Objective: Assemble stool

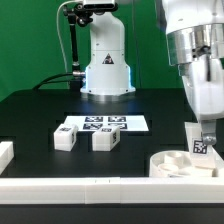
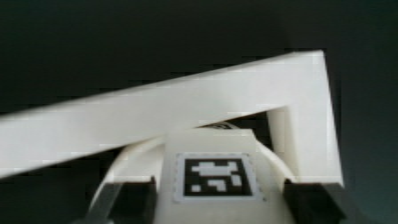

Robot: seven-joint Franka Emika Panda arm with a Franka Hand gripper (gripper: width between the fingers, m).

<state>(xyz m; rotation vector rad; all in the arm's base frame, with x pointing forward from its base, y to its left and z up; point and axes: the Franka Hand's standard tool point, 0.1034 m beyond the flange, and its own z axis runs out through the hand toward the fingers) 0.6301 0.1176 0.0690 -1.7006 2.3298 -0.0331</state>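
Seat: the seat disc (image 1: 175, 166) lies flat on the table (image 1: 40, 112), at the front corner on the exterior view's right. It is just inside the long border bar (image 1: 90, 186) that runs along the front edge.
Held leg: one leg (image 1: 201, 144) stands upright w/ its tag facing out. Its low end is right at the top of the seat disc. Can't tell if it touches the seat or sits in a hole.
Gripper: the gripper (image 1: 204, 138) comes straight down from above and its jaws are closed on the held leg, one on each side. The wrist view shows the same leg (image 2: 217, 176) pinched in the middle, w/ the corner of the border bars (image 2: 267, 85) past it.
Other legs: 2 loose legs (image 1: 66, 139) (image 1: 103, 140) sit side by side near the middle of the table. They are just in front of the marker board (image 1: 100, 124) and well apart from the seat.
Step, my guess: putting leg no. 1 into the seat.
Could go wrong 1: the leg may miss its hole, then a push down would jam it or tip it.
Could go wrong 2: the seat is loose, so a sideways push may slide it into the border bar.
Could go wrong 3: the leg may twist in the jaws if it gets stuck.
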